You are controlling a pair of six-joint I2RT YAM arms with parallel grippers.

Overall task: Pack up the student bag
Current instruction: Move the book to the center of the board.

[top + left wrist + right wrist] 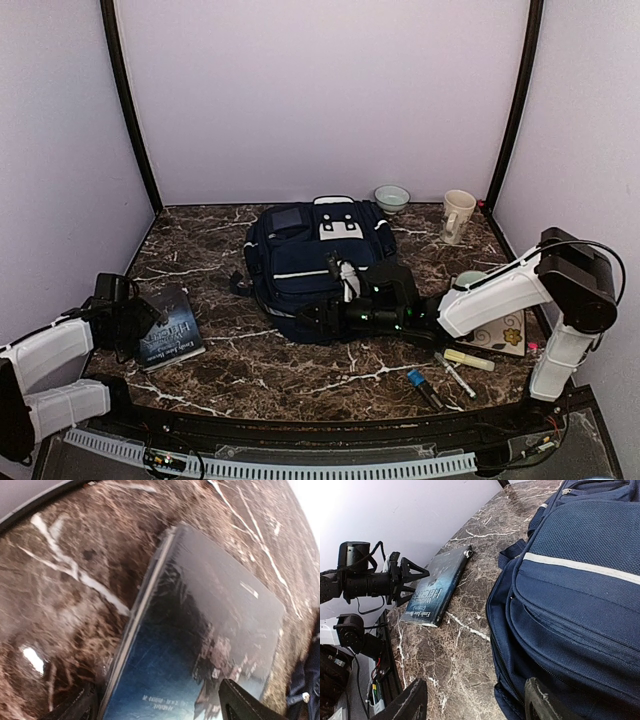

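Looking into a booth of pale lilac walls, floored by a dark, white-veined marble desk (300, 380).

Entering item one, the student bag (300, 250): lying on its back at the middle of the desk, front pocket facing up, grey-white patch toward the far wall, white stripe crossing the pocket. Judging it soft, bulky and apt to sag or fold when lifted. Judging it neither fragile nor slippery, the woven fabric giving good purchase. Guessing at modest weight, going by how flat it is lying. Recommending a hold on the carry loop at the far top edge, on a strap, or on a pinched fold at a seam. For opening, recommending a zip pull while pinning the body down.

Entering the right pincer (475, 705): pointing low along the bag's near edge, fingers standing moderately apart over navy fabric on one side and bare marble on the other, and gripping nothing, so far as showing.

Entering the left pincer (150, 313): hovering at the near left of the desk, spread wide, holding nothing. Standing either side of one end of a dark-covered book (172, 332) lying flat, well apart from the bag; touching or not, not telling.

Noting also, along the far edge, a pale bowl (391, 197) and a cream mug (458, 215). Noting at the near right some pens (455, 375) and a yellow highlighter (468, 359).
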